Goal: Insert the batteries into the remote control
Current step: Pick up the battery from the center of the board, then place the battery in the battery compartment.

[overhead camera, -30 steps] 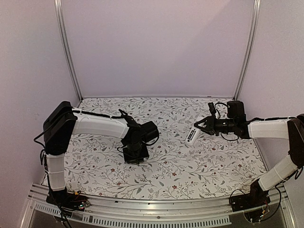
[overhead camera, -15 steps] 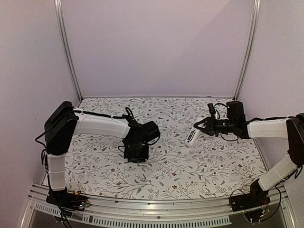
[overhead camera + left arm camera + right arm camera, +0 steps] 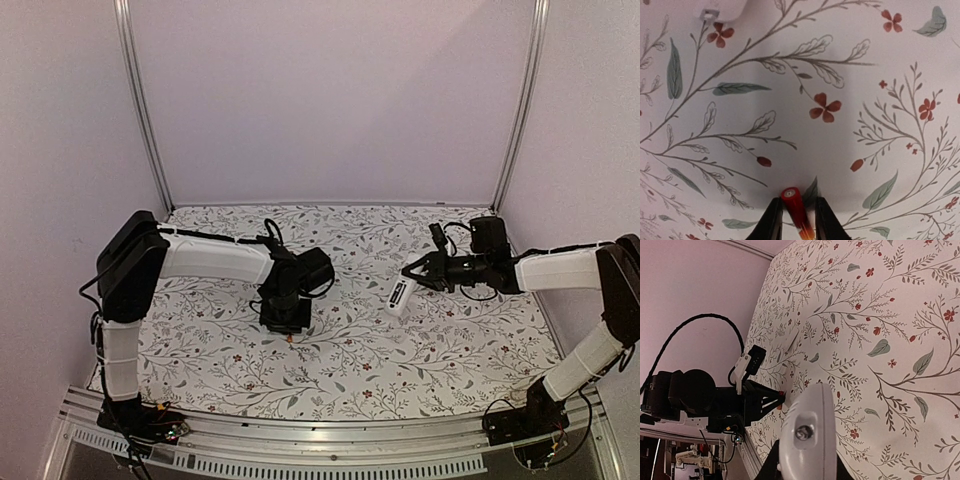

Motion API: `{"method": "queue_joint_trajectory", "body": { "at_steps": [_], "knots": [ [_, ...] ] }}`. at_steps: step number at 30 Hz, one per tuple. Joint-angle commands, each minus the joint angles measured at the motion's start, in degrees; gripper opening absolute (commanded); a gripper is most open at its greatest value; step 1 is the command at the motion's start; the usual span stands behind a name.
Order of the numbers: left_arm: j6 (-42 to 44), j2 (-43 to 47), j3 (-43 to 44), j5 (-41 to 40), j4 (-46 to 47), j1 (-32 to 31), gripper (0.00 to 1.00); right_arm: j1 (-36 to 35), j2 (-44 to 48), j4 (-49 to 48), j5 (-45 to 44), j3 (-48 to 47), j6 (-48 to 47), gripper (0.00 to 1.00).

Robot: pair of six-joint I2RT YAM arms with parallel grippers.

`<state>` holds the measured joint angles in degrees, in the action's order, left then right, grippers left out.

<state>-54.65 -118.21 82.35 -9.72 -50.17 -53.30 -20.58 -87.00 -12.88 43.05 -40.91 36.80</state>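
The left gripper is pointing down at the flowered table. Its two fingers are closing on the red battery between them, with the battery's round end poking out past the fingertips and pointing along the tabletop. Farther back and to the right, the right gripper is clamping one end of the white remote, holding it tilted above the table, well apart from the battery.
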Motion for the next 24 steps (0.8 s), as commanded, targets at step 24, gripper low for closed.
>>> {"method": "queue_joint_trajectory", "body": {
  "at_steps": [24],
  "knots": [
    [34.60,26.98,-25.43,8.10,64.91,-2.17,0.00,-10.44,-14.45,-31.89,6.56,-2.63,20.58,0.00]
  ]
}}
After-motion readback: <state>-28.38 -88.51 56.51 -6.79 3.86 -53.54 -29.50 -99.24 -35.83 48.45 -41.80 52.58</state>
